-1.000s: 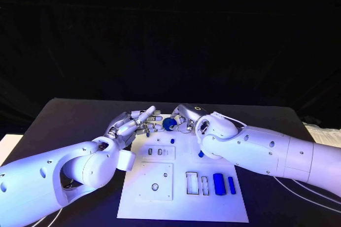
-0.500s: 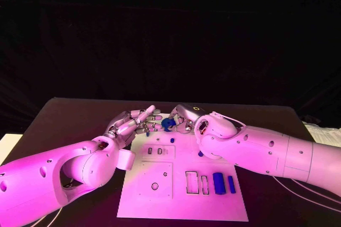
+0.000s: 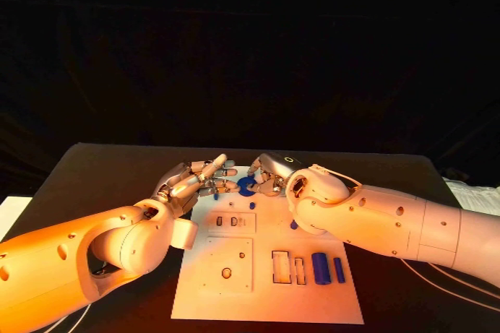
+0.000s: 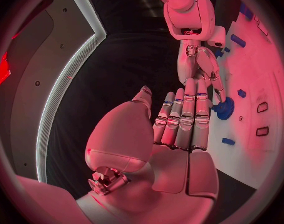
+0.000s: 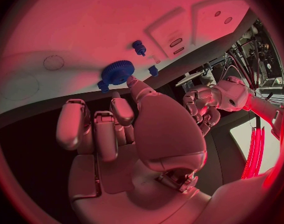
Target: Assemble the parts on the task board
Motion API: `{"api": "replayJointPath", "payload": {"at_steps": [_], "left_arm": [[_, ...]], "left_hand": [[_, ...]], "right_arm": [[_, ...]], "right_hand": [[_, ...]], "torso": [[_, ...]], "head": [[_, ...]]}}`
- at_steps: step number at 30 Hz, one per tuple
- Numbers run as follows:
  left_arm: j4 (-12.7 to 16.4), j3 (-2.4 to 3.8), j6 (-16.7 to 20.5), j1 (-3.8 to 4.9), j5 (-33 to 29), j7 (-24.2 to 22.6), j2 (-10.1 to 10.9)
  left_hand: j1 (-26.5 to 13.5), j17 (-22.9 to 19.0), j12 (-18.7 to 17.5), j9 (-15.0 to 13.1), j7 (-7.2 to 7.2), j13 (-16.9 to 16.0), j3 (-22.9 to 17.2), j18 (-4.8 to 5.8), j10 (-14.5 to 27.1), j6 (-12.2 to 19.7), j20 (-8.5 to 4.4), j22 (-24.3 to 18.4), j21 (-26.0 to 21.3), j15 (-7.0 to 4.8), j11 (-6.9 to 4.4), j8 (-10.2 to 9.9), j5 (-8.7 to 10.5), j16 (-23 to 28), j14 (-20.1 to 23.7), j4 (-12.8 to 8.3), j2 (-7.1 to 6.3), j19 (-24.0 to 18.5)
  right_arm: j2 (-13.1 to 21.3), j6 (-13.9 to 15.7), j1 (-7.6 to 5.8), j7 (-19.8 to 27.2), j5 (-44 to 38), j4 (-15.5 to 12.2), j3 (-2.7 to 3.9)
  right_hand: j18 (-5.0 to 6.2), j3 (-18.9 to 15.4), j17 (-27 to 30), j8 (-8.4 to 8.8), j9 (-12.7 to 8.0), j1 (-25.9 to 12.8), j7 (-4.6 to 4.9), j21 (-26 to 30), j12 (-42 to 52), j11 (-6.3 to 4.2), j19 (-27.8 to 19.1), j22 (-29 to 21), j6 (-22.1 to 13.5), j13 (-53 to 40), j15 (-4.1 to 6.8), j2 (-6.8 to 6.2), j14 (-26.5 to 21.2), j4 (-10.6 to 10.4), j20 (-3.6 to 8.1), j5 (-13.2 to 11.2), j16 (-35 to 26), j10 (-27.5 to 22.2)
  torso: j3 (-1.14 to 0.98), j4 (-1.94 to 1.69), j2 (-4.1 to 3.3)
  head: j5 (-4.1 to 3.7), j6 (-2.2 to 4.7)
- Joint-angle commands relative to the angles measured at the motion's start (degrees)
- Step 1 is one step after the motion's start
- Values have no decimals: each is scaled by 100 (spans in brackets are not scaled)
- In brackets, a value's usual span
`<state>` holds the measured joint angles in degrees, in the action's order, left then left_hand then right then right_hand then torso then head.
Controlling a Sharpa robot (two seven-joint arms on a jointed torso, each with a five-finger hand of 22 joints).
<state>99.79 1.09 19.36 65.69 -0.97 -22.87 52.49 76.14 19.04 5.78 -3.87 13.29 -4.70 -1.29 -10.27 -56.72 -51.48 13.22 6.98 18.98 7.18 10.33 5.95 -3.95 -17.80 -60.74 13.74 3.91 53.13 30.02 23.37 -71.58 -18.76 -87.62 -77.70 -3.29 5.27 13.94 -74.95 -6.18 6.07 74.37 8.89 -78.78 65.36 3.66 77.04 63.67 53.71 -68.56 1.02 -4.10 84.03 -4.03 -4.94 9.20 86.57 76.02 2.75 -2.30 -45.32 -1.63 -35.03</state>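
Resting at the far end of the white task board [image 3: 266,290], a blue toothed gear [image 3: 248,183] sits between the robot's two silver hands on the black table [image 3: 104,174]. The right hand [image 3: 273,175] reaches in beside it; in the right wrist view one fingertip [image 5: 131,80] meets the gear's rim while the other fingers curl in short of it, so the gear is touched, and whether it is actually grasped cannot be told. The left hand [image 3: 198,180] lies just on the gear's other side with its fingers straight and side by side, holding nothing; the left wrist view shows their tips close by the gear [image 4: 225,109]. A small blue peg [image 3: 252,205] stands nearer the robot on the board, and another small blue piece [image 3: 294,225] lies against the right arm. Two blue bars [image 3: 322,268] lie side by side at the board's near end, next to two empty rectangular slots [image 3: 281,266].
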Motion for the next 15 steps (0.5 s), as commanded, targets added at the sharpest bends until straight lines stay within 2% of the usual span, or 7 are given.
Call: {"api": "replayJointPath", "payload": {"at_steps": [1, 4, 9, 12, 15], "left_arm": [[5, 4, -115, 4, -5, -27, -14], [5, 3, -114, 4, -5, -27, -13], [-1, 3, -115, 4, -5, -27, -10], [-13, 2, -114, 3, -5, -29, 3], [-25, 1, -111, 3, -5, -32, 22]], "left_hand": [[34, 6, -26, 1, 70, 6, 16, -17, 31, 38, 21, -5, -20, 5, 28, -30, -9, -16, 50, -22, 45, -23], [34, 6, -26, 1, 70, 6, 16, -17, 31, 38, 21, -5, -20, 5, 28, -30, -9, -16, 50, -22, 45, -23], [34, 6, -26, 1, 70, 6, 16, -17, 31, 38, 21, -5, -20, 5, 28, -30, -9, -16, 50, -22, 45, -23], [34, 6, -26, 1, 70, 6, 16, -17, 31, 38, 21, -5, -20, 5, 28, -30, -9, -16, 50, -22, 45, -23], [34, 6, -26, 1, 70, 6, 16, -17, 31, 38, 21, -5, -20, 5, 28, -30, -9, -16, 50, -22, 45, -23]], "right_arm": [[5, 187, 4, 24, -19, -8, -1], [24, 284, 4, 33, -14, -17, -1], [170, 441, 6, 132, 49, -144, 0], [462, 569, -2, 385, 283, -388, 11], [846, 531, -55, 868, 773, -637, 28]], "right_hand": [[-14, 24, -909, 71, -3, -21, 10, 48, -82, 11, -15, -44, -96, 60, -41, -47, 465, -5, -46, -24, -41, -80], [-4, 31, -886, 147, -17, -10, 32, 77, -210, 29, -44, -97, -193, 165, -55, -63, 459, -9, -58, -29, -58, -153], [-4, 34, -882, 162, -19, -6, 36, 79, -221, 33, -45, -98, -210, 174, -58, -65, 458, -9, -61, -28, -61, -158], [-5, 59, -886, 160, -9, 20, 34, 76, -192, 32, -39, -89, -185, 151, -60, -48, 459, -3, -65, 17, -59, -132], [-6, 88, -892, 157, 3, 59, 32, 73, -156, 29, -33, -81, -156, 121, -58, -35, 460, 16, -67, 61, -55, -105]], "torso": [[1, -1, 1], [-2, -1, 1], [-2, -2, 2], [-5, 8, 12], [-3, 25, 22]], "head": [[-7, 1], [-7, 1], [-19, 24], [-13, 36], [-17, 59]]}}
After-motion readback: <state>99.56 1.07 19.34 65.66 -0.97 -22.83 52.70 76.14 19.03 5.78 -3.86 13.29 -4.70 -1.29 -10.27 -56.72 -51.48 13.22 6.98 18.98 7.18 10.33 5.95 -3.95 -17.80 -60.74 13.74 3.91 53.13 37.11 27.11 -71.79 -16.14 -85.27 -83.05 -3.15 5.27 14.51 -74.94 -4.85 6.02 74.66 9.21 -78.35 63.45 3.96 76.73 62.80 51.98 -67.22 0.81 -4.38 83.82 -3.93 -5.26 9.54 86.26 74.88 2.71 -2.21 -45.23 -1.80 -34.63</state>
